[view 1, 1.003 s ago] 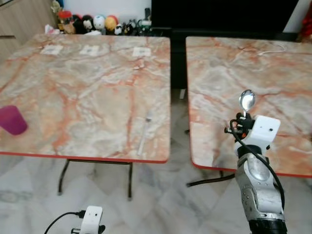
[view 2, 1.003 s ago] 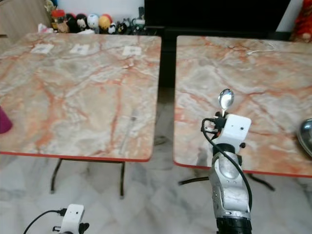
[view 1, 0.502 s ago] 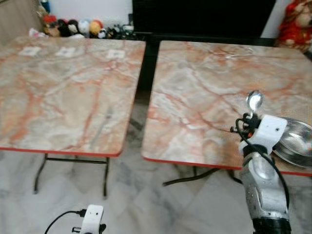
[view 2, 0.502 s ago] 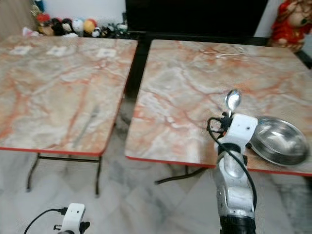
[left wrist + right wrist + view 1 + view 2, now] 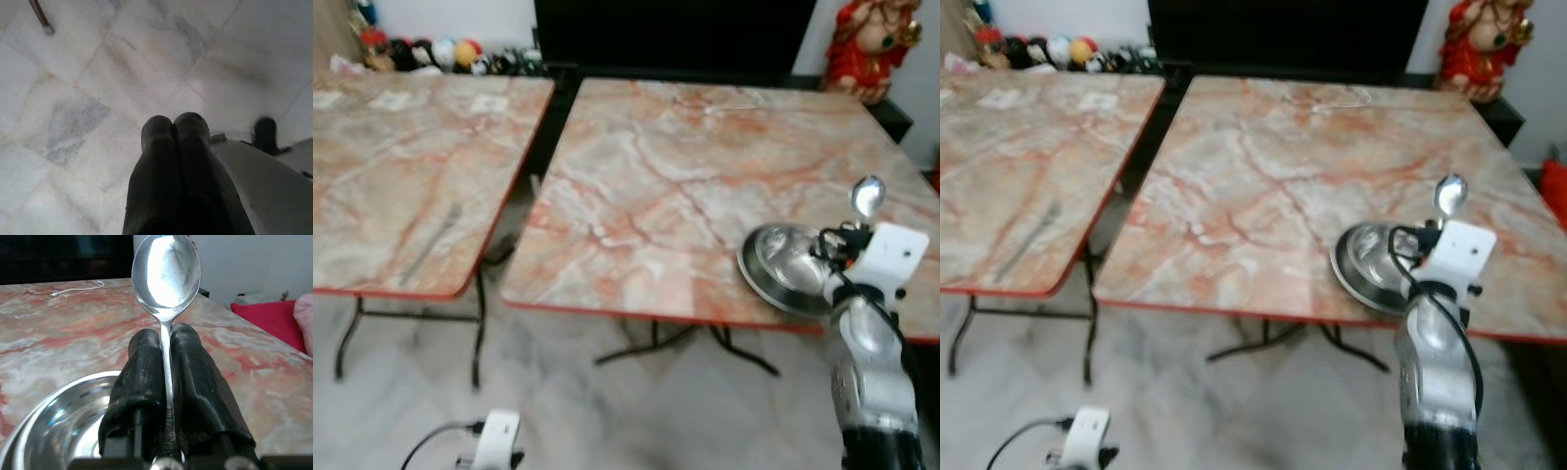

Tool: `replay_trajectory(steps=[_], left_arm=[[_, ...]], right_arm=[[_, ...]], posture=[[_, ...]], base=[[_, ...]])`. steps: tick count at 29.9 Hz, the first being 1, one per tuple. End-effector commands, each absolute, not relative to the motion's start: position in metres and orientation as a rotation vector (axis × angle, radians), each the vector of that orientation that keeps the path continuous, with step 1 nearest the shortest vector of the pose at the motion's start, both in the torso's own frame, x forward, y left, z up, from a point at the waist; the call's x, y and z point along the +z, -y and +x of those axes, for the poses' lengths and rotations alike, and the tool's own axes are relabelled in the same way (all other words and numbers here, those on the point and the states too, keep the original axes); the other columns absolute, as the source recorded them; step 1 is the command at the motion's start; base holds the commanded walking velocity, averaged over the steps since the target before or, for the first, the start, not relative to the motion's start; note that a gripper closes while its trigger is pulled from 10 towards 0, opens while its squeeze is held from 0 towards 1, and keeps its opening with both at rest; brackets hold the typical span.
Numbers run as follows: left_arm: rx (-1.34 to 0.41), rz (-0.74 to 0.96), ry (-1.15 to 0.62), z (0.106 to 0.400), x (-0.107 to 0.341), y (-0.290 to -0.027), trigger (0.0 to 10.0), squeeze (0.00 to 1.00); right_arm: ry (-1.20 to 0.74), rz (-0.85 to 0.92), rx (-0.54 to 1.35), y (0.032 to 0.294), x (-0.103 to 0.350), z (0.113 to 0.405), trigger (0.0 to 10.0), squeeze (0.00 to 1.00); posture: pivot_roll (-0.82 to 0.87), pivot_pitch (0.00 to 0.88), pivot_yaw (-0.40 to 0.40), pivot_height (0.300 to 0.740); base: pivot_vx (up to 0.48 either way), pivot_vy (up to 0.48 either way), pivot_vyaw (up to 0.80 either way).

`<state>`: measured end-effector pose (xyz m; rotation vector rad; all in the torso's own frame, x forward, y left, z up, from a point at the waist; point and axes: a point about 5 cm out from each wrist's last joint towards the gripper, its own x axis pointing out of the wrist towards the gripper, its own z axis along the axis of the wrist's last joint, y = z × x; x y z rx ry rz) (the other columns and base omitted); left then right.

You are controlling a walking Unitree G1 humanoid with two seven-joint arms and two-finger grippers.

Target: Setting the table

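My right gripper (image 5: 165, 357) clamps a spoon (image 5: 166, 276) about level, pointing forward, above the bowl (image 5: 783, 267) at the table's (image 5: 646, 186) near edge.

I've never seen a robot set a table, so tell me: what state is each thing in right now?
Spoon: about level, bowl end forward, clamped in the right gripper.
Right gripper: shut on the spoon, raised by the steel bowl.
Steel bowl: empty, on the right table, near its front edge.
Left gripper: shut, empty, hanging over the floor.
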<state>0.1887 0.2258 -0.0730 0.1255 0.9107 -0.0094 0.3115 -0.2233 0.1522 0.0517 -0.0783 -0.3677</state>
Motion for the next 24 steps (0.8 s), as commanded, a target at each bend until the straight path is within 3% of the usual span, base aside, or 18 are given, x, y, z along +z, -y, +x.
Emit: replay_trajectory(steps=[1, 16, 24], left_arm=[[-0.016, 0.129, -0.927, 0.1863, -0.0746, -0.2249, 10.0, 0.00], [-0.009, 0.109, -0.926, 0.1854, -0.0751, -0.2247, 10.0, 0.00], [-0.012, 0.105, -0.928, 0.1849, -0.0753, -0.2247, 10.0, 0.00]], right_arm=[[0.082, 0.044, -0.389, 0.2291, 0.1542, 0.3108, 10.0, 0.00], [0.062, 0.050, -0.432, 0.2358, 0.1514, 0.3116, 10.0, 0.00], [0.061, 0.048, -0.444, 0.2377, 0.1521, 0.3119, 10.0, 0.00]], posture=[[0.01, 0.062, -0.015, 0.740], [0.01, 0.068, -0.015, 0.740], [0.01, 0.075, -0.012, 0.740]], base=[[0.000, 0.000, 0.00], [0.000, 0.000, 0.00], [0.267, 0.000, 0.00]])
